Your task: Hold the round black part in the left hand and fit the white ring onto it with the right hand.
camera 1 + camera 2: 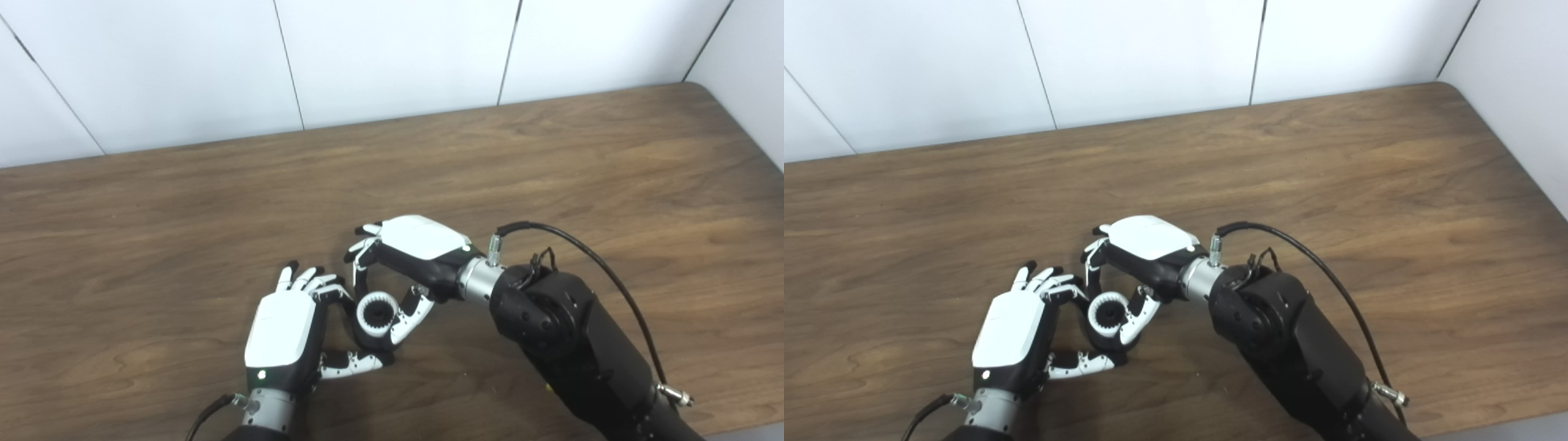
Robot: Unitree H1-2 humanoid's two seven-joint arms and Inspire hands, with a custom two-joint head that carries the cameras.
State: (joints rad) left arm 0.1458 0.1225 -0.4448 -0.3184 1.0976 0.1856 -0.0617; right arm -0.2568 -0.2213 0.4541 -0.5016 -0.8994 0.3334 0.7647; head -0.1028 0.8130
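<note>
White ring [375, 315] atop round black part [373, 340], opening facing up, both hands gripping

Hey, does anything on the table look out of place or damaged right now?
Nothing stands out. The white ring sits level on the round black part, between the left robot hand and right robot hand. The wooden table shows no spills or damage.

The table [551, 159] is wood, brown with a clear grain and a soft, matt sheen. The wall [392, 55] at 12 o'clock is smooth white panels. Both hands, left [283, 327] and right [416, 245], have glossy white plastic shells over matt black parts. The wrist collar [478, 278] looks like bright metal. The ring [375, 314] is white plastic, toothed inside. The cable [588, 251] is smooth black.
</note>
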